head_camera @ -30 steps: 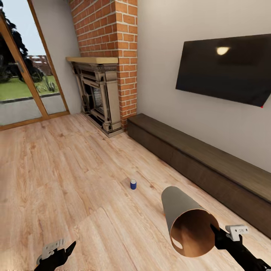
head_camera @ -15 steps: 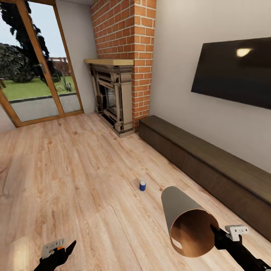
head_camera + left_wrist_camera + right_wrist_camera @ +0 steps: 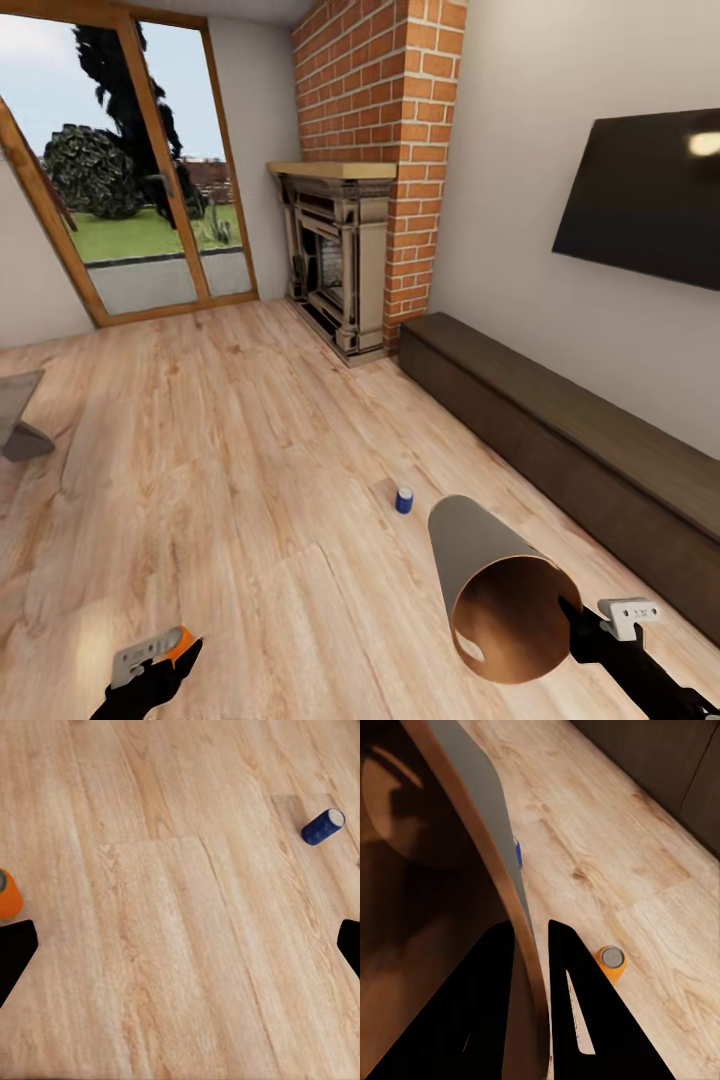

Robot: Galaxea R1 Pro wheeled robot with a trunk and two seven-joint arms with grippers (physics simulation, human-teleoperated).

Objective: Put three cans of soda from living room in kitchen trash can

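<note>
left gripper [image 3: 150,672]: low at the robot's own left, fingers spread apart with nothing between them; in the left wrist view its tips frame bare floor
orange can by left gripper [image 3: 178,644]: an orange edge peeks out just beside the gripper; a second ago no orange showed there, so the view has swung to bring it in
same can, wrist view: orange can [image 3: 7,894] stands upright on the planks, just beside one fingertip, not gripped
right gripper [image 3: 583,628]: clamped on the rim of the tash can [image 3: 495,590], one finger inside the wall and one outside; bin held tilted, mouth toward the camera, nothing visible inside
second orange can [image 3: 612,961]: upright on the floor near the held bin, seen past the right fingers
blue can [image 3: 404,499]: on the floor further out, well apart from both grippers; it slid right across the picture as the camera turned
far: fireplace [image 3: 340,260], glass door [image 3: 130,210]
meaning: the turn looks aimed at the orange cans; my guess is a pick-up with the free left gripper comes next
</note>
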